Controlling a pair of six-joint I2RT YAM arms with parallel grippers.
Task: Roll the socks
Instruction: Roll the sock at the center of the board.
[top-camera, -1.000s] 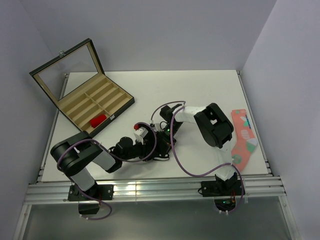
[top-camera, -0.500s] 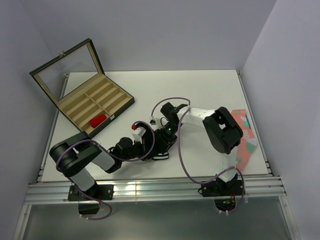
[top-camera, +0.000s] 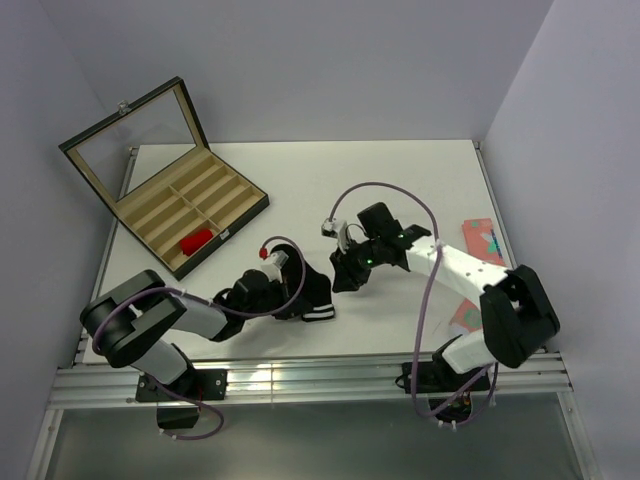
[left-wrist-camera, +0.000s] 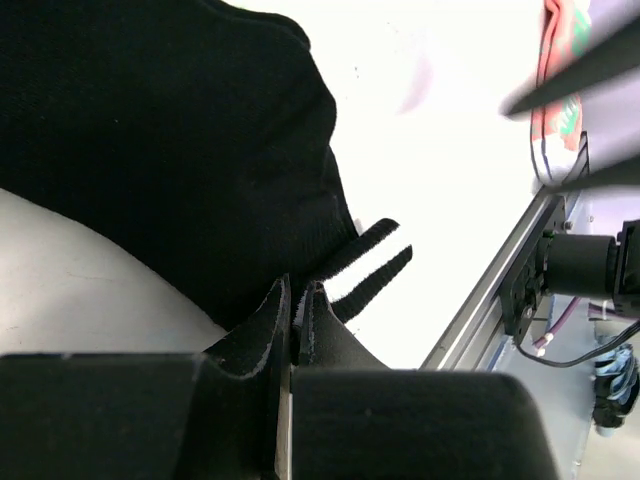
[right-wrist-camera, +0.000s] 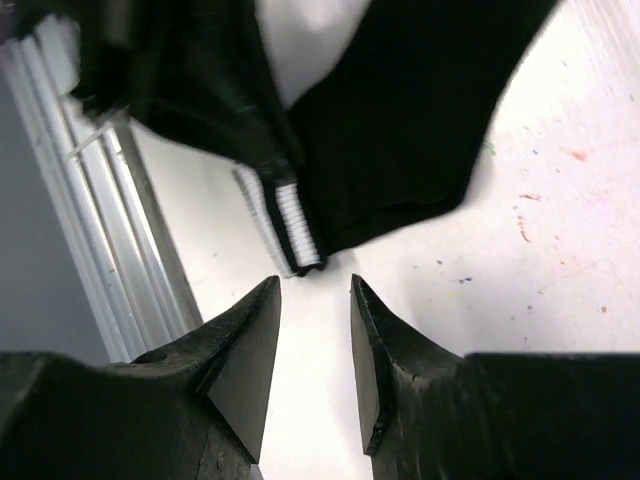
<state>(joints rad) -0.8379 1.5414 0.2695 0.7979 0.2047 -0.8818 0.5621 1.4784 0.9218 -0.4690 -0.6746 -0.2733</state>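
The black sock (top-camera: 318, 288) with two white cuff stripes lies bunched on the white table (top-camera: 300, 180), near the front middle. My left gripper (top-camera: 296, 300) is shut on a fold of its fabric; in the left wrist view the jaws (left-wrist-camera: 297, 300) pinch black cloth beside the striped cuff (left-wrist-camera: 365, 268). My right gripper (top-camera: 344, 280) is open and empty, just right of the sock; in the right wrist view its tips (right-wrist-camera: 315, 292) hover close to the striped cuff (right-wrist-camera: 285, 225). The red sock (top-camera: 196, 241) lies rolled in a compartment of the black case.
The open black case (top-camera: 246, 203) with its glass lid (top-camera: 130, 130) raised stands at the back left. A salmon-pink sock (top-camera: 482, 238) lies at the table's right edge, partly under my right arm. The metal rail (top-camera: 300, 385) runs along the front edge.
My right gripper has drawn back off the black sock to the right, and its arm has swung out toward the right edge. My left gripper stays shut on the sock.
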